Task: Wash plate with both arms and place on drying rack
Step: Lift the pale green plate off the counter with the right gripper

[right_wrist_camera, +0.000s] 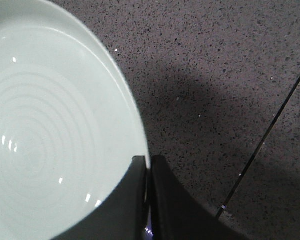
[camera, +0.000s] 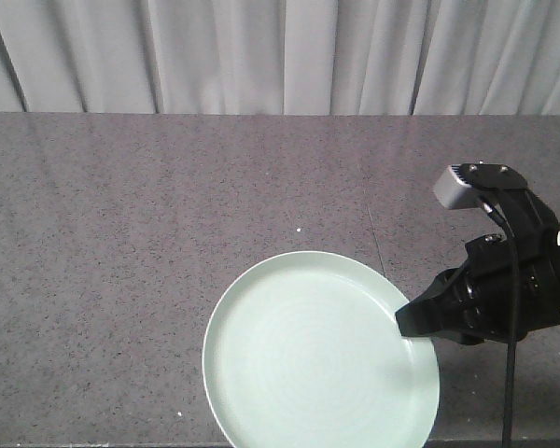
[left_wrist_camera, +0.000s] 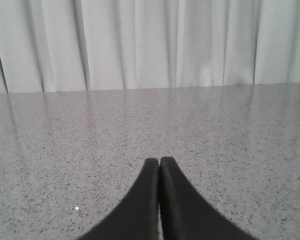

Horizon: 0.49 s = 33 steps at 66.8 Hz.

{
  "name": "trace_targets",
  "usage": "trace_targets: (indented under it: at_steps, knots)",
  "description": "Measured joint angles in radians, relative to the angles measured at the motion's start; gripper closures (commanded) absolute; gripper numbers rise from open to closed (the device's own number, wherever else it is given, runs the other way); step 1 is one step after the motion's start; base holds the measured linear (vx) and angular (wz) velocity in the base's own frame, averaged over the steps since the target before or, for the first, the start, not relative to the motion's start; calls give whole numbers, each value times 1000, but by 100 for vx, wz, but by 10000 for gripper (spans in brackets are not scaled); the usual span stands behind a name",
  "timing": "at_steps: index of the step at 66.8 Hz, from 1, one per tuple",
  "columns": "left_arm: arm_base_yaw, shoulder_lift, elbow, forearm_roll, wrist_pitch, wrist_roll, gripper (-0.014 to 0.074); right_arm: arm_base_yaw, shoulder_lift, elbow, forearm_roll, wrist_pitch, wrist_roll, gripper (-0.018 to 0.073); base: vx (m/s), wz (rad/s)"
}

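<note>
The pale mint-green plate (camera: 319,353) is at the front of the speckled grey counter, its right rim pinched by my right gripper (camera: 409,327). In the right wrist view the plate (right_wrist_camera: 50,130) fills the left side, and my right gripper (right_wrist_camera: 147,161) is shut on its rim, one finger over the plate face and one outside it. A small grey box (camera: 467,185) sits on the right wrist. My left gripper (left_wrist_camera: 159,161) is shut and empty, pointing across bare counter toward the curtain. The drying rack is out of view.
The grey speckled counter (camera: 168,233) runs back to a white curtain (camera: 280,56). A thin seam line (right_wrist_camera: 270,130) crosses the counter to the right of the plate. The counter's front edge lies just below the plate.
</note>
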Motion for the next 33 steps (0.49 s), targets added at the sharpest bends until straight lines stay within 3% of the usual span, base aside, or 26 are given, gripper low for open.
trace_targets:
  at_steps: [33]
  knots:
    - [0, 0, 0, 0, 0, 0, 603, 0, 0, 0, 0, 5, 0, 564, 0, 0]
